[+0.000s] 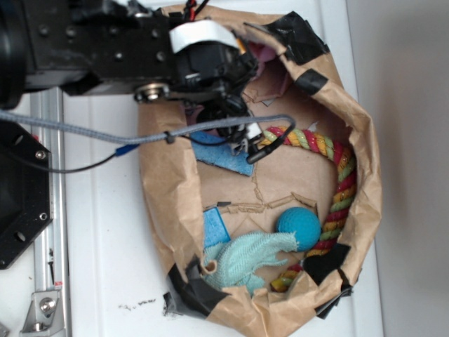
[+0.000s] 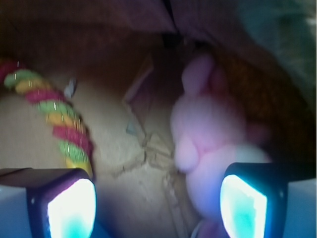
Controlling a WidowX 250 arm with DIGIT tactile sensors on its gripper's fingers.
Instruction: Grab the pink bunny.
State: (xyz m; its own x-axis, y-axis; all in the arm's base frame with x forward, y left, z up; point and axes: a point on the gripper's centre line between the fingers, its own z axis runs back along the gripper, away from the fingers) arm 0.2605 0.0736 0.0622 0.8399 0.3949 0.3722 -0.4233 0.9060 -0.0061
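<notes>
The gripper [image 1: 242, 137] hangs inside the paper bag [image 1: 165, 189] near the rope [image 1: 340, 189].

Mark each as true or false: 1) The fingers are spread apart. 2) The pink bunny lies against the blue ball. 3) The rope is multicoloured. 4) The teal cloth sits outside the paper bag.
1) True: the fingers stand apart, nothing between them.
2) False: the pink bunny lies near the right finger; the blue ball is elsewhere in the bag.
3) True: the rope is red, green and yellow.
4) False: the teal cloth lies inside the paper bag.
</notes>
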